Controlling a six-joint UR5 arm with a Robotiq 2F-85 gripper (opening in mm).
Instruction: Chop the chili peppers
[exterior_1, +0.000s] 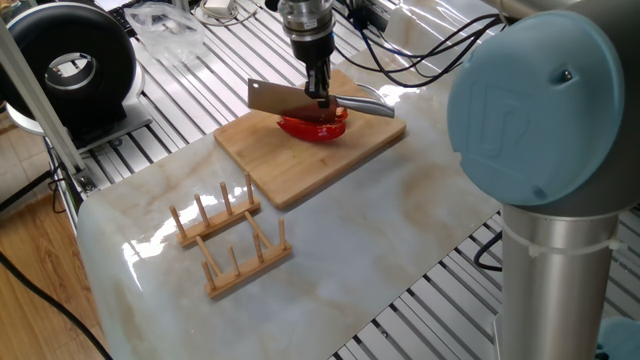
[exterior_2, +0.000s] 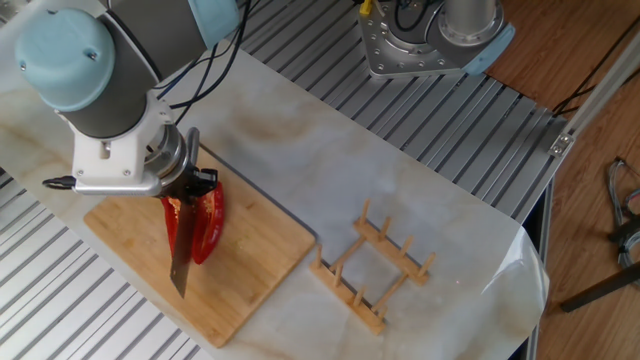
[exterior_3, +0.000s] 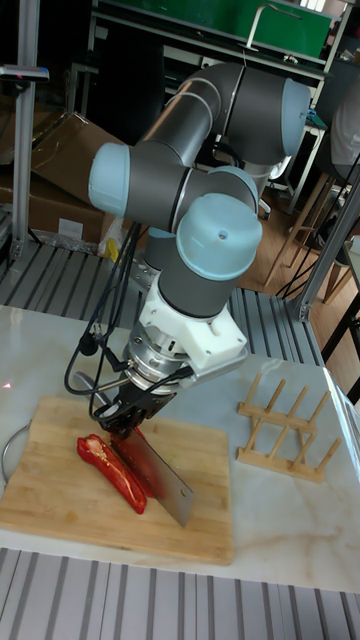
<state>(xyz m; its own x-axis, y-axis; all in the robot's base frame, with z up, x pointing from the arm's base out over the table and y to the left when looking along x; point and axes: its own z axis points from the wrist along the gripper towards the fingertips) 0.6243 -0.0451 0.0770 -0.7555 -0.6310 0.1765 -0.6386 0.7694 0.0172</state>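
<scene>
Directly below hand (exterior_3: 128, 418): chili peppers (exterior_3: 112, 469)

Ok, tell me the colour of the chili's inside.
Paler orange-red inside the chili, glossy red skin; tall fixed view shows it best.

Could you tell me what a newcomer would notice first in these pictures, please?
The red chili peppers stand out, lying on the bamboo cutting board at the marble table's edge. The pincer is shut on a cleaver, its blade set lengthwise between them. An empty wooden rack stands apart on the marble.
</scene>
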